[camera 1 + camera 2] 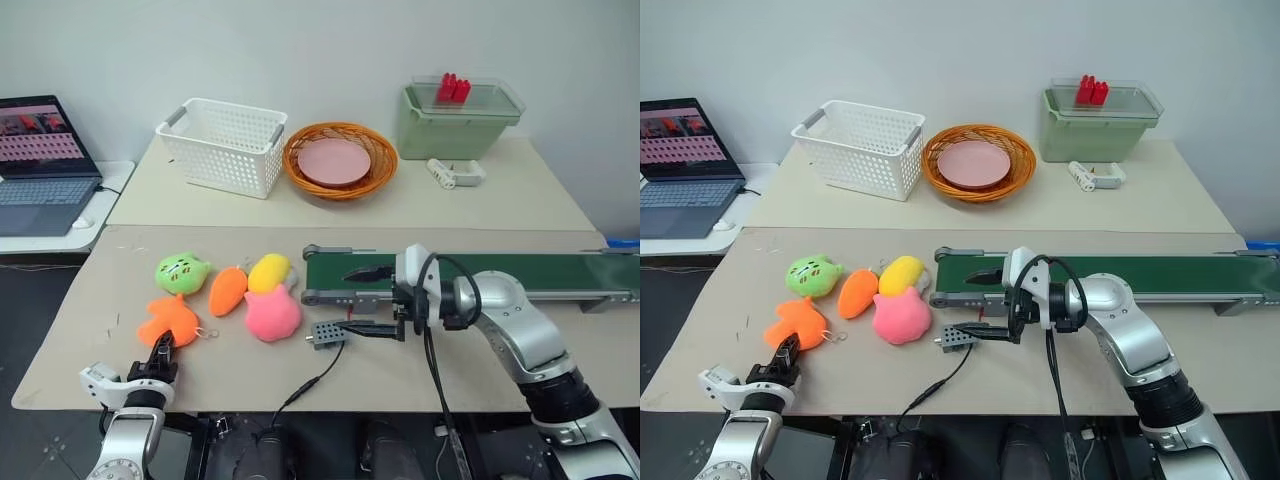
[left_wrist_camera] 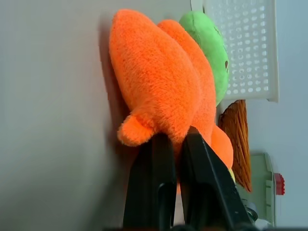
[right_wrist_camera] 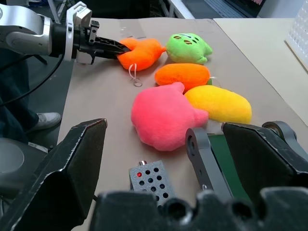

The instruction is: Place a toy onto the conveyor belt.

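The toy (image 1: 170, 318), a flat bright orange plush with lobes and a small key ring, lies on the tan table at the front left. My left gripper (image 1: 163, 346) is shut on its near lobe, with the black fingers (image 2: 159, 183) pinching the plush edge; the right wrist view shows the same grip on the toy (image 3: 144, 50). The conveyor belt (image 1: 520, 272), dark green in a grey frame, runs across the table's right half. My right gripper (image 1: 366, 300) hangs open by the belt's left end, holding nothing.
Beside the toy lie a green plush (image 1: 181, 271), an orange carrot plush (image 1: 228, 290), a yellow plush (image 1: 269, 271) and a pink plush (image 1: 272, 314). A small grey box (image 1: 328, 333) with a cable sits under my right gripper. A white basket (image 1: 225, 145), wicker basket (image 1: 340, 160), green bin (image 1: 460, 118) and laptop (image 1: 40, 165) stand behind.
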Motion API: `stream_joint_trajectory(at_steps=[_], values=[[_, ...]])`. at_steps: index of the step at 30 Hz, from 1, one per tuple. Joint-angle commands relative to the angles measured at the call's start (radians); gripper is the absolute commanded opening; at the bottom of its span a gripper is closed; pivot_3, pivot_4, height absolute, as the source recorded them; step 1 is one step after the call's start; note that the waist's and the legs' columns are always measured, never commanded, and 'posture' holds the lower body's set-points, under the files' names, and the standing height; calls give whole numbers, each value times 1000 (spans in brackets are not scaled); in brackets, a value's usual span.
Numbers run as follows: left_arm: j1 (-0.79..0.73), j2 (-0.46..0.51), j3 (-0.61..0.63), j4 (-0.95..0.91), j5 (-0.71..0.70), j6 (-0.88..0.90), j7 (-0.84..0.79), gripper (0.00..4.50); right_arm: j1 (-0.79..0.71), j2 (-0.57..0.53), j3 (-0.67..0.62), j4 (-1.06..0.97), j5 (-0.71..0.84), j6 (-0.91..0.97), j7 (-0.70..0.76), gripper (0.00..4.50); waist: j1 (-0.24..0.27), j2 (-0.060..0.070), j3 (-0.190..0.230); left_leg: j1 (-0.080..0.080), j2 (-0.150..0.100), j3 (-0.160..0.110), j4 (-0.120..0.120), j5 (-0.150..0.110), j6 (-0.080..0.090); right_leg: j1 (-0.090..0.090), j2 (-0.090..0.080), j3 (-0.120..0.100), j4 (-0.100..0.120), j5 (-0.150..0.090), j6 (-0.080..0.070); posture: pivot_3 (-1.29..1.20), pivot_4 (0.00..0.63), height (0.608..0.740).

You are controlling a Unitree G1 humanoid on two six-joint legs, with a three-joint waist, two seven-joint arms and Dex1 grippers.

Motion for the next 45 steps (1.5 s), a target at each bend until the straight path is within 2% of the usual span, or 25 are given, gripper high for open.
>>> stream_joint_trajectory(at_steps=[1,4,7,11,13,15,16,18,19,22,24,26,29,33,37,40,45], values=[[-3,-23,21,-164,18,-74,36,142,-22,5,-28,10,-6,-33,7,4500,0,-4,2,-1,0,0,0,0,0,-1,0,0,0,0,0,0,150,740],[-24,-34,-4,-292,21,-101,90,142,-32,11,-29,31,-8,-39,13,4500,0,-5,3,-2,0,0,0,-1,1,-1,0,0,-1,0,0,0,150,740],[-58,9,-61,-410,17,-74,131,142,-44,19,-35,50,-6,-42,18,4500,4,-5,3,-2,-1,0,0,-1,1,0,-1,0,-2,0,0,0,150,740],[-93,60,-107,-463,56,-65,169,142,-48,20,-41,69,-11,-53,21,4500,1,-5,3,-2,-1,0,1,-1,2,1,-1,1,-1,0,0,0,150,740],[-162,148,-151,-464,202,-42,197,142,-45,19,-54,79,-10,-51,11,4500,0,-5,3,-1,-1,0,1,0,1,1,0,0,-1,0,0,0,150,740],[-261,342,-272,-420,484,13,166,142,-31,13,-78,79,-5,-40,-6,4500,5,-5,3,-1,-1,-1,1,1,0,0,2,0,-1,1,1,0,150,740],[-318,452,-369,-375,646,9,96,142,-18,8,-91,76,-6,-39,-17,4500,13,-5,3,-1,-1,-2,1,2,-3,1,3,0,1,3,3,0,150,740],[-439,649,-600,-261,990,-113,-88,142,7,1,-117,61,-7,-32,-42,4500,22,-3,2,-1,-2,-1,0,4,-6,1,6,-4,-1,2,1,0,150,740],[-480,701,-675,-219,1095,-168,-149,142,13,-1,-124,56,-9,-30,-51,4500,25,-2,2,-1,1,-1,-1,4,-6,1,5,-2,0,0,-1,0,150,740],[-616,756,-810,-118,1310,-380,-294,142,43,-10,-145,24,-5,-23,-72,4500,20,0,2,-3,-1,4,-3,6,-10,-3,4,1,-2,-1,-2,0,150,740],[-695,798,-913,-57,1511,-572,-371,142,66,-15,-158,4,-9,-21,-90,4500,13,-1,2,-5,-1,4,-3,4,-9,-6,4,1,-2,2,6,0,150,740],[-754,808,-987,11,1664,-734,-406,142,76,-16,-170,0,-10,-20,-107,4500,9,-1,2,-15,-1,4,-3,6,-11,-16,6,-1,0,3,7,0,150,740],[-818,798,-1061,109,1853,-941,-388,142,82,-15,-186,2,-19,-20,-140,4500,2,-1,2,-17,-1,7,-5,6,-14,-17,9,-3,-1,3,7,0,150,740],[-864,769,-1099,247,1979,-1094,-369,142,90,-18,-204,-12,-20,-17,-173,4500,0,-1,2,-16,0,9,-8,8,-17,-16,11,-4,-1,2,7,0,150,740],[-921,732,-1116,379,2077,-1153,-353,142,115,-23,-228,-46,-9,-5,-197,4500,5,-1,3,-16,1,8,-6,9,-18,-16,11,-4,-1,1,9,0,150,740],[-978,684,-1138,509,2167,-1132,-330,142,134,-25,-241,-72,-5,4,-213,4500,7,-1,3,-15,3,5,-2,8,-16,-15,10,-3,0,0,10,0,150,740],[-1040,618,-1169,648,2255,-1129,-288,142,155,-33,-255,-101,0,18,-224,4500,0,-1,3,-15,1,4,1,6,-3,-15,6,0,1,5,14,0,150,740]])
